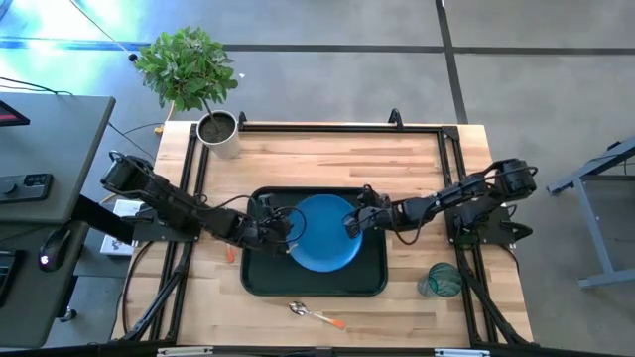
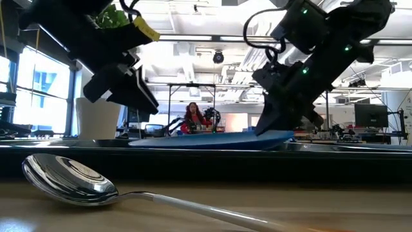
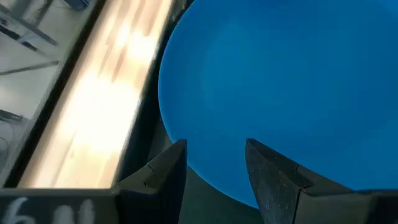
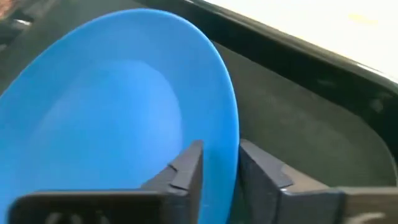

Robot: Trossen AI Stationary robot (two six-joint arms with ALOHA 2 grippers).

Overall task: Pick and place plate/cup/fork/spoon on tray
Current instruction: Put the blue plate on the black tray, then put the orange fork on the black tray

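The blue plate (image 1: pixel 325 233) lies over the dark green tray (image 1: pixel 260 278) in the middle of the table. My right gripper (image 1: pixel 355 224) is slightly open around the plate's right rim. My left gripper (image 1: pixel 288 224) is open just above the plate's left rim (image 3: pixel 186 134), clear of it in the low view (image 2: pixel 138 96). The teal cup (image 1: pixel 440 281) stands on the table right of the tray. The spoon (image 1: pixel 316 314) lies on the table in front of the tray. An orange tip (image 1: pixel 228 254), perhaps the fork's handle, shows under my left arm. My right gripper has the plate's right rim (image 4: pixel 229 146) loosely between its two fingers, one on the upper face and one on the underside. The fingers come at a slant from the table's right. The plate's right side sits slightly raised (image 2: pixel 277 135); the tray's rim hides whether its left side rests on the tray.
A grey pot with a green plant (image 1: pixel 218 132) stands at the table's far left corner. A black frame (image 1: pixel 337 127) runs along the table's far and side edges. Bare wood shows behind the tray and in front of it.
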